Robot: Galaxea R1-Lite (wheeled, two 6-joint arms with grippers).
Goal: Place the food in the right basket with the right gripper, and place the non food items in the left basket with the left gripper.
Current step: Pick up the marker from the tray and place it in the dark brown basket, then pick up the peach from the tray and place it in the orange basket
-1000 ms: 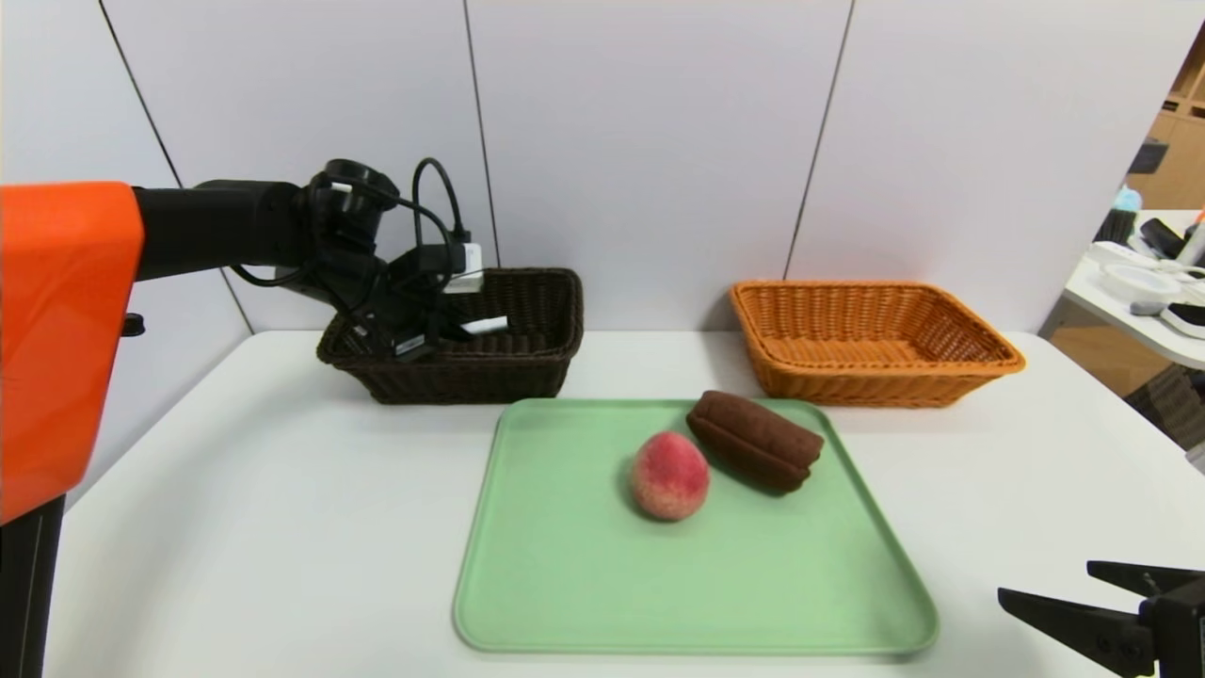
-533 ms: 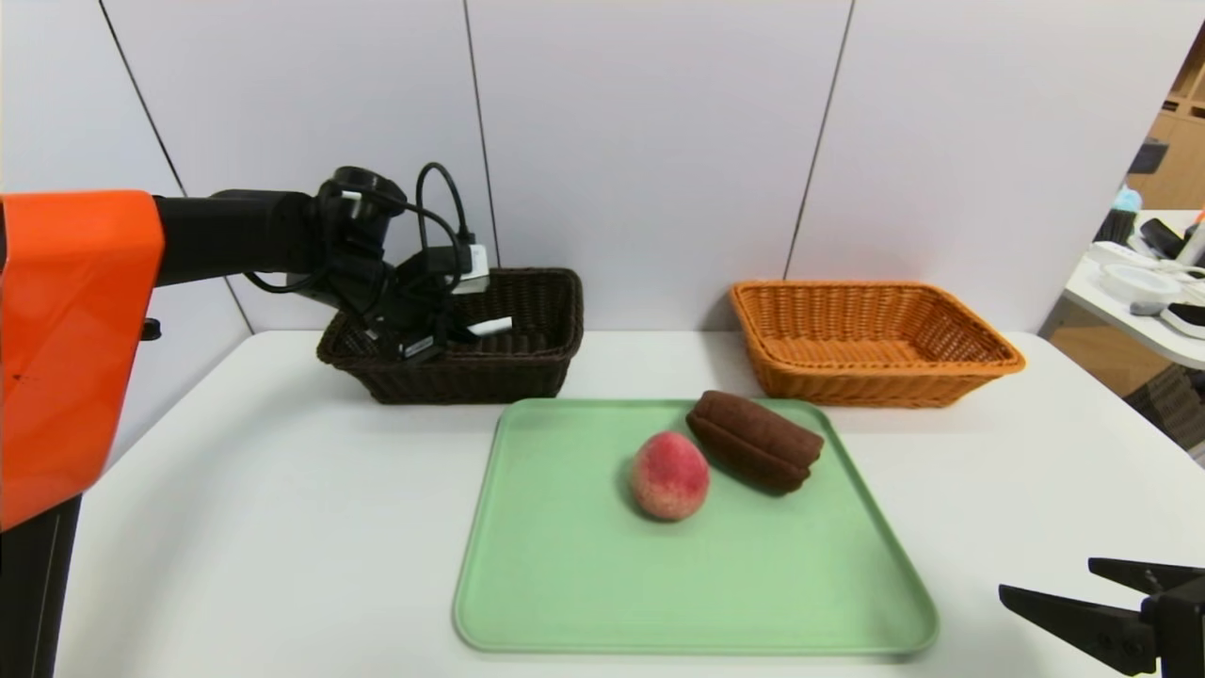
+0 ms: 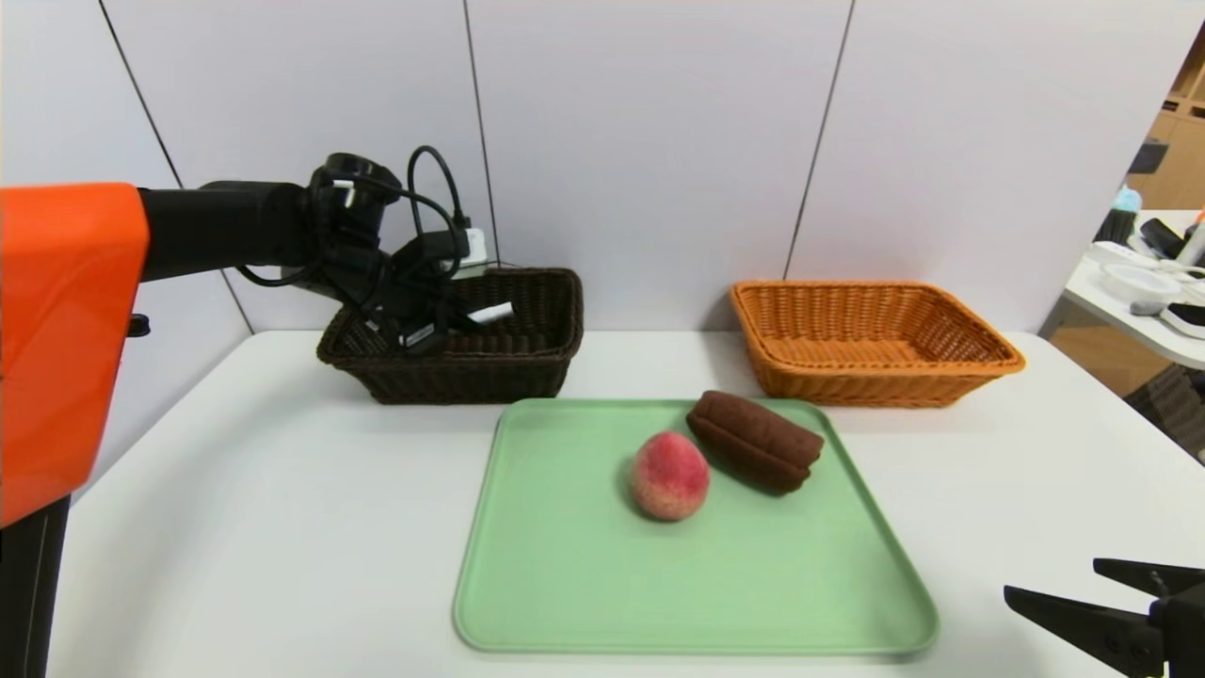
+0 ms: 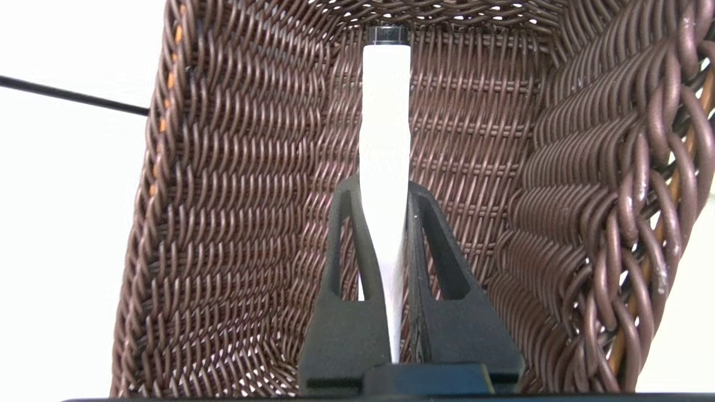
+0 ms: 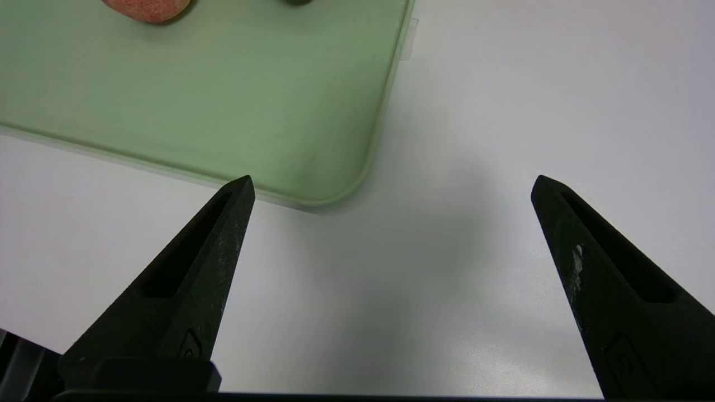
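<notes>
Tube, white and black-capped, hangs over the brown basket in the left gripper — jaws clamped tight on it. Judged next: release. Peach and brown roll wait on the tray; right gripper idles, jaws wide and empty, over the counter.
</notes>
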